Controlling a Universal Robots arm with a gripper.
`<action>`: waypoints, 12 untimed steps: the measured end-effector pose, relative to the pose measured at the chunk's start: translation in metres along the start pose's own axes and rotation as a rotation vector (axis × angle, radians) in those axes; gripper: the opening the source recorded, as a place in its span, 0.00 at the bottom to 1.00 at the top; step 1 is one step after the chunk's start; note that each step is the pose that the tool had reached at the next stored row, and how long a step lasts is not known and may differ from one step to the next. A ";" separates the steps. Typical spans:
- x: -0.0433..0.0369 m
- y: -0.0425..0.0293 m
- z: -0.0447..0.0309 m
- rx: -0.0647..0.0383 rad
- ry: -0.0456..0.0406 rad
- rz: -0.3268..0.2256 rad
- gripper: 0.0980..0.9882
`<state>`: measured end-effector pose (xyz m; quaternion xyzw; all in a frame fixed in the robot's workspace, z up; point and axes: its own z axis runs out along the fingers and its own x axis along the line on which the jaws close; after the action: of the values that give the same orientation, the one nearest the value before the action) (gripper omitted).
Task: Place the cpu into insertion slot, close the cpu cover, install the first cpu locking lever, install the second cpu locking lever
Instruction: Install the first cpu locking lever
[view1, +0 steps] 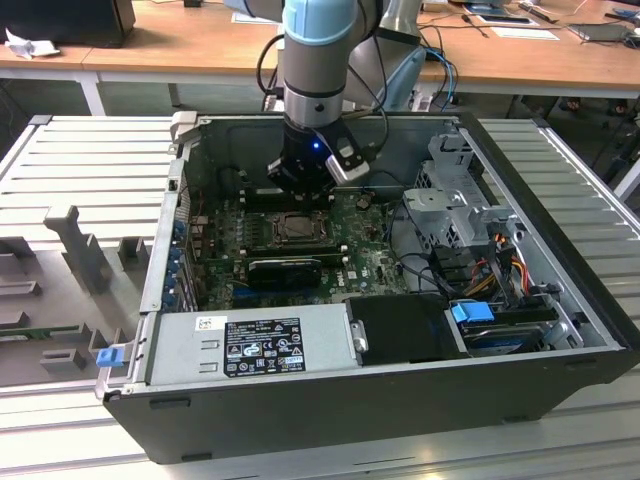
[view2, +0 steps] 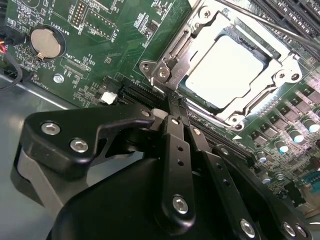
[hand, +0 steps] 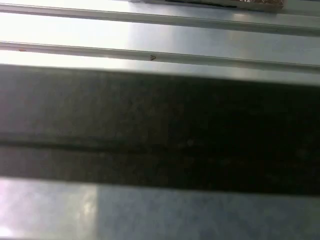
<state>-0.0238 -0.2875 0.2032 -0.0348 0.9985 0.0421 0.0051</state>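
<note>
The cpu, a flat square chip with a pale silver top, lies seated in the insertion slot on the green board. The cpu cover, a silver metal frame, lies flat over the chip's edges. A thin lever rod runs along one side of the cover. My gripper has its black fingers pressed together, and their tips sit right at one corner of the cover. In the exterior view the gripper hangs inside the case just behind the slot.
A coin battery sits on the board away from the slot. A long black card lies in front of the slot, a power supply at the case's front and a drive cage at the exterior view's right. Ribbed metal surrounds the case.
</note>
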 end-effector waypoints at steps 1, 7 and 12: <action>0.0000 0.0000 0.0007 0.000 -0.0002 0.000 0.01; 0.0000 -0.0002 0.0022 -0.005 -0.0003 0.000 0.01; -0.0001 0.0001 -0.0013 -0.007 -0.0006 0.000 0.01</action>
<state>-0.0238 -0.2874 0.2045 -0.0349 0.9983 0.0456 0.0053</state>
